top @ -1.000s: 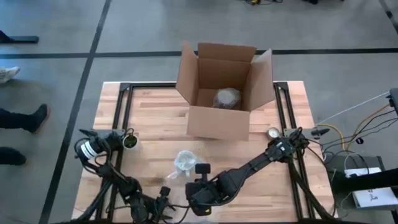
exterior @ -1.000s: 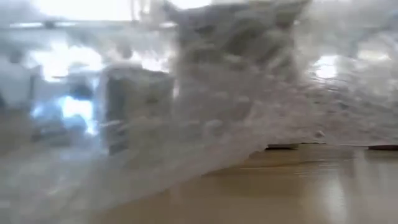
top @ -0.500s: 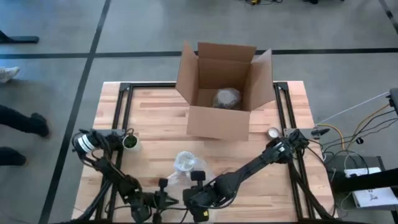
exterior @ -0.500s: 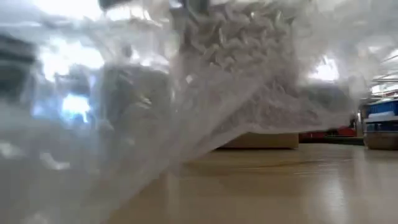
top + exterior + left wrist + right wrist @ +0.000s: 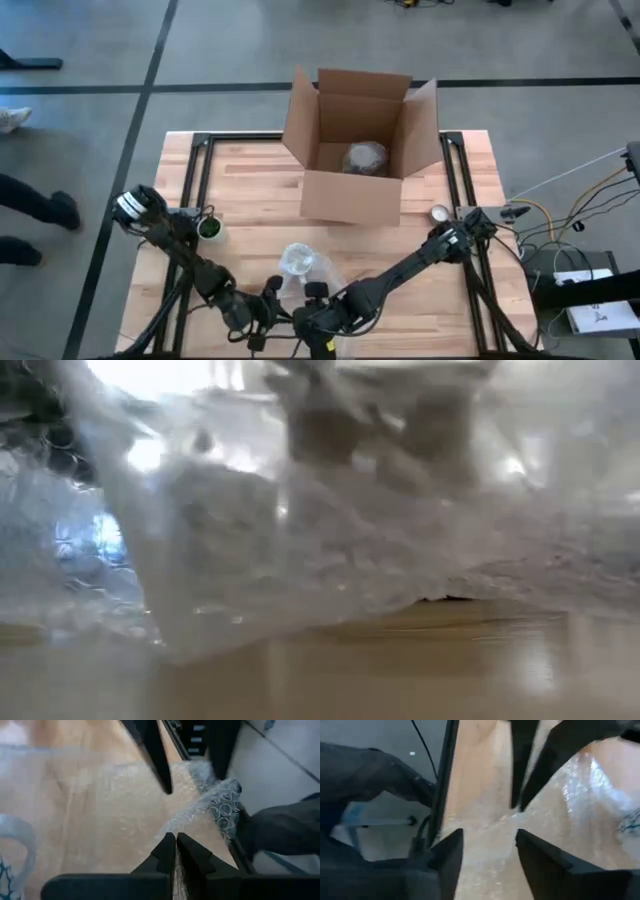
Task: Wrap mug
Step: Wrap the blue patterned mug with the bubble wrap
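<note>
Both grippers work at the table's near edge, with a sheet of bubble wrap [image 5: 310,285] spread between them. The left gripper [image 5: 175,841] has its fingers pressed together, pinching a thin edge of the sheet, which bunches just beyond them. The right gripper [image 5: 485,847] has its fingers spread apart, with nothing between them, directly over the sheet and close beside the left one. Just beyond the pair, the mug [image 5: 296,259], apparently clear glass, stands on the sheet near the table's middle; the low view is almost wholly veiled by a raised fold of wrap. Judged from its look, the mug is rigid, breakable and smooth enough to slip, so it is better steadied by the rim or handle than squeezed at the wall. The wrap is light, limp and springy; it is best taken at a free edge or corner and drawn over the mug under tension. Farther back, an open cardboard box [image 5: 355,150] holds an already wrapped bundle [image 5: 364,158]. A small white pot with a green plant stands near the left arm's base.
</note>
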`<state>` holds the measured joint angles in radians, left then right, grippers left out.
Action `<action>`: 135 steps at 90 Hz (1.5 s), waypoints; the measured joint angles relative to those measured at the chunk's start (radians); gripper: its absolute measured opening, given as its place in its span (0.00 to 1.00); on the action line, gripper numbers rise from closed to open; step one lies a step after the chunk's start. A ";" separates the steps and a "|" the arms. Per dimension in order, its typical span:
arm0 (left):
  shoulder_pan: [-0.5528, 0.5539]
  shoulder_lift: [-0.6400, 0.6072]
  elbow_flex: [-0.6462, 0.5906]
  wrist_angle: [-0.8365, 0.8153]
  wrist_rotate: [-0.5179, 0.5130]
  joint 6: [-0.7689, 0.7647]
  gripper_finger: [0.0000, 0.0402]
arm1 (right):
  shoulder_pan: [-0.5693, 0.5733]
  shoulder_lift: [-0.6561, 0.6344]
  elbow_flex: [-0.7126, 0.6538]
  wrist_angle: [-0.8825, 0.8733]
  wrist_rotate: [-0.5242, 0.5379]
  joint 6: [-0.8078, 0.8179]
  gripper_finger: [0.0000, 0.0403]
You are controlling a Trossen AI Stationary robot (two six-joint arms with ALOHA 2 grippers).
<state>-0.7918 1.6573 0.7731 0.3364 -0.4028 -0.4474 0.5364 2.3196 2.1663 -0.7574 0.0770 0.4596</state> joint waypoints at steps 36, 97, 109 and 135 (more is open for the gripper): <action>0.096 -0.140 0.000 -0.101 0.081 -0.121 0.00 | 0.006 0.006 -0.009 -0.003 0.126 0.185 0.72; 0.088 -0.273 -0.001 -0.275 0.258 -0.085 0.18 | -0.014 0.007 0.000 -0.066 0.159 0.088 0.03; 0.077 -0.289 -0.001 -0.283 0.272 -0.043 0.30 | -0.018 0.007 0.000 -0.090 0.159 0.080 0.03; -0.047 -0.299 -0.001 -0.496 0.264 -0.111 0.45 | -0.007 0.007 0.000 -0.184 0.160 0.152 0.01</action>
<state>-0.8389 1.3582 0.7723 -0.1600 -0.1385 -0.5587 0.5294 2.3264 2.1658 -0.9417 0.2373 0.6112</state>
